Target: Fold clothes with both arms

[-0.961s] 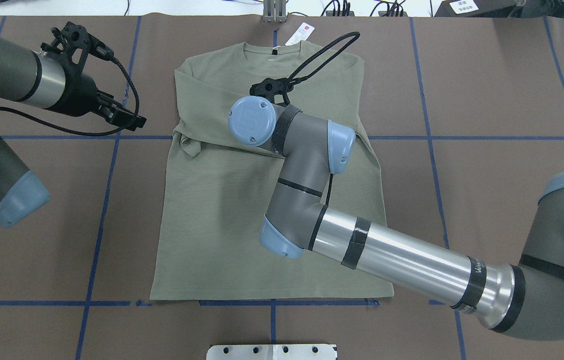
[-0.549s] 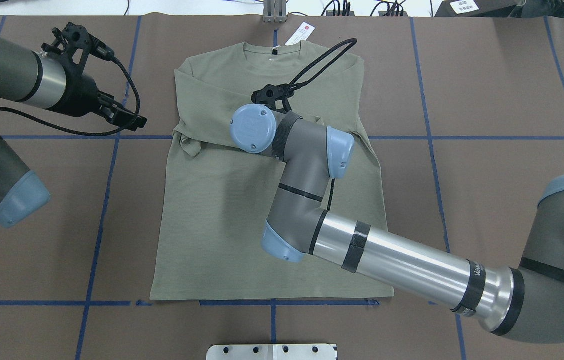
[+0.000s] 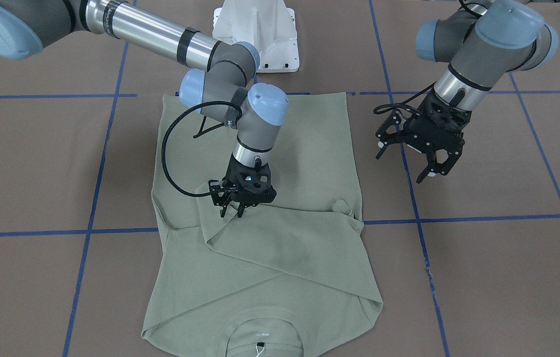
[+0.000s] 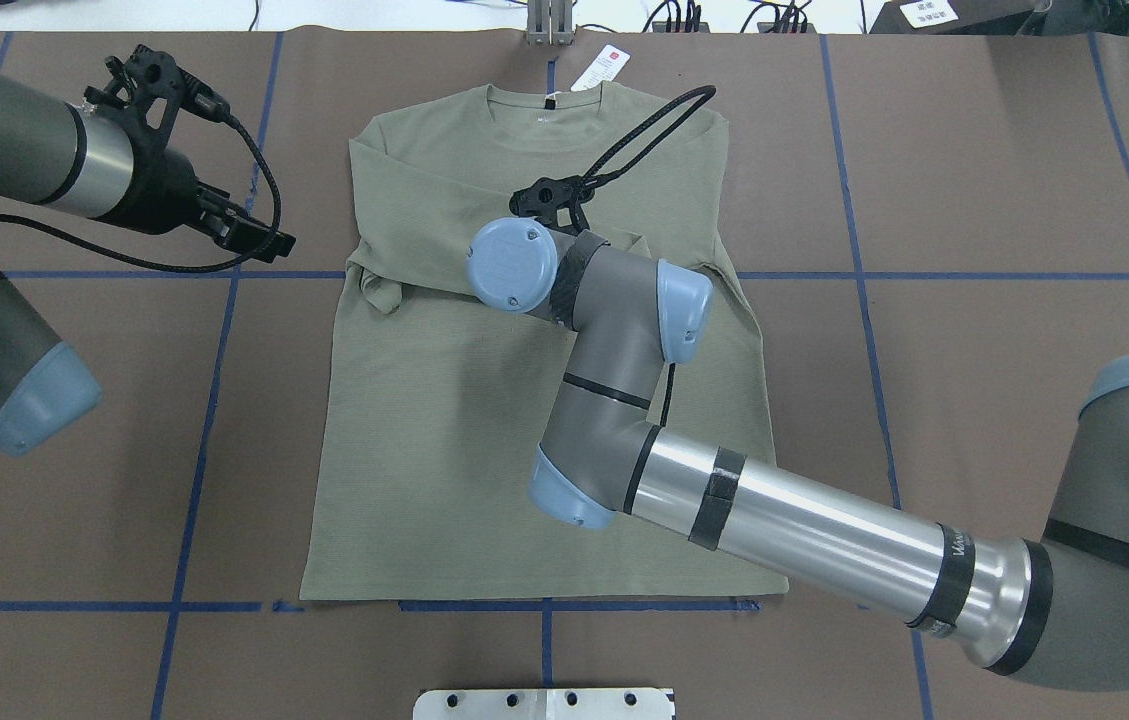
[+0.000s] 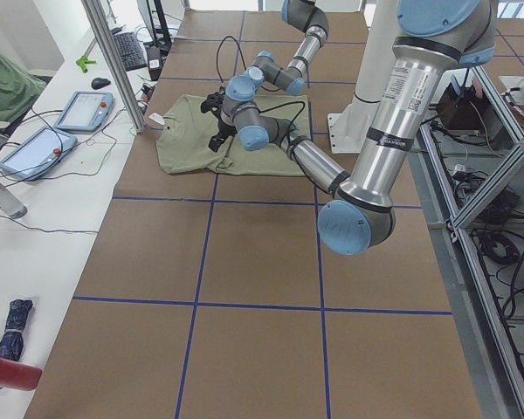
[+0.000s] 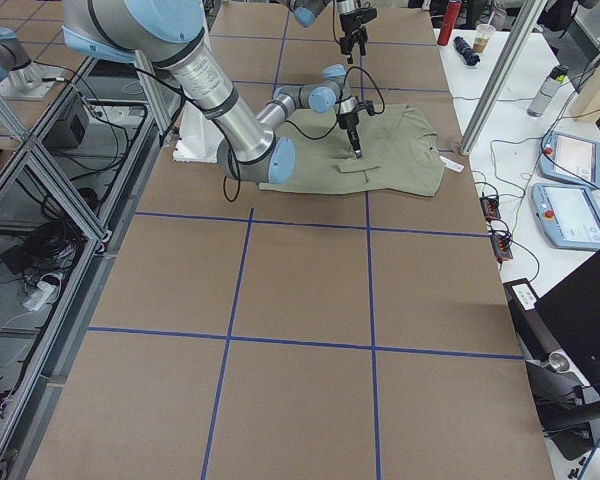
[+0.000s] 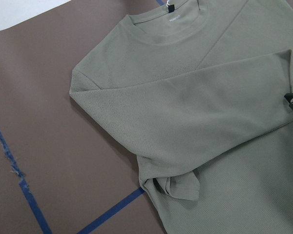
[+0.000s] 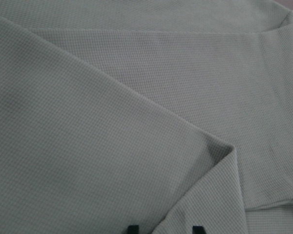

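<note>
While the left claw [image 4: 262, 240] is hovering wide open and empty above the brown table [image 4: 974, 180] just beside the shirt [image 4: 424, 430], the shirt is lying flat mid-table, its collar pointing away from the robot and its sleeves crossing its chest. Further right, the right claw [image 3: 230, 213] is pointing down at a folded sleeve with its fingers parted, gripping nothing.

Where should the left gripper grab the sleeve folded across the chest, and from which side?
Take the cuff: it sits bunched and raised at the shirt's edge nearest the left gripper, while the rest of the sleeve lies flat. Come down from above, just outside that edge, jaws across the cuff; likely the easiest pinch.
</note>
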You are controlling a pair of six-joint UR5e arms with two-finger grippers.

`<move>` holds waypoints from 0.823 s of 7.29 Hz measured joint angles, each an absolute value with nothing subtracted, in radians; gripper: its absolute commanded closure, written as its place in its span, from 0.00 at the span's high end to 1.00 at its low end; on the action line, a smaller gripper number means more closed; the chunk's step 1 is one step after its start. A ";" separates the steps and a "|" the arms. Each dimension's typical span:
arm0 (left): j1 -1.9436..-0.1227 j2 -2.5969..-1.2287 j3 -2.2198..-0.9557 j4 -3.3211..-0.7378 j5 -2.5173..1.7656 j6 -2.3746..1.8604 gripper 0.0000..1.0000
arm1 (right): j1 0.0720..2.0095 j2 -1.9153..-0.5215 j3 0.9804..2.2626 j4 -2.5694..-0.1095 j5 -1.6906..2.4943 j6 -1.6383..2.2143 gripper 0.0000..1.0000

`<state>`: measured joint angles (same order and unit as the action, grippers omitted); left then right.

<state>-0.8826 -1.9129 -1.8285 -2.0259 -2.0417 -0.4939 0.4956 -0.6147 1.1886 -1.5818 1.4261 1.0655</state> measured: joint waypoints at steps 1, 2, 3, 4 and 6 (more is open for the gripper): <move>-0.882 -1.913 -1.829 -2.026 -2.042 -0.494 1.00 | 0.496 -0.618 1.189 -1.583 1.417 1.065 0.00; -0.882 -1.913 -1.829 -2.026 -2.042 -0.494 1.00 | 0.496 -0.621 1.190 -1.584 1.409 1.065 0.00; -0.882 -1.913 -1.830 -2.026 -2.042 -0.494 1.00 | 0.501 -0.621 1.193 -1.585 1.405 1.058 0.00; -0.881 -1.913 -1.832 -2.026 -2.042 -0.495 1.00 | 0.513 -0.626 1.199 -1.586 1.405 1.036 0.00; -0.881 -1.913 -1.833 -2.026 -2.042 -0.496 1.00 | 0.554 -0.695 1.265 -1.584 1.407 0.942 0.00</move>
<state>-0.8810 -1.9129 -1.8331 -2.0264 -2.0419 -0.4958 0.5541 -0.6954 1.2645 -1.5844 1.4070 0.9419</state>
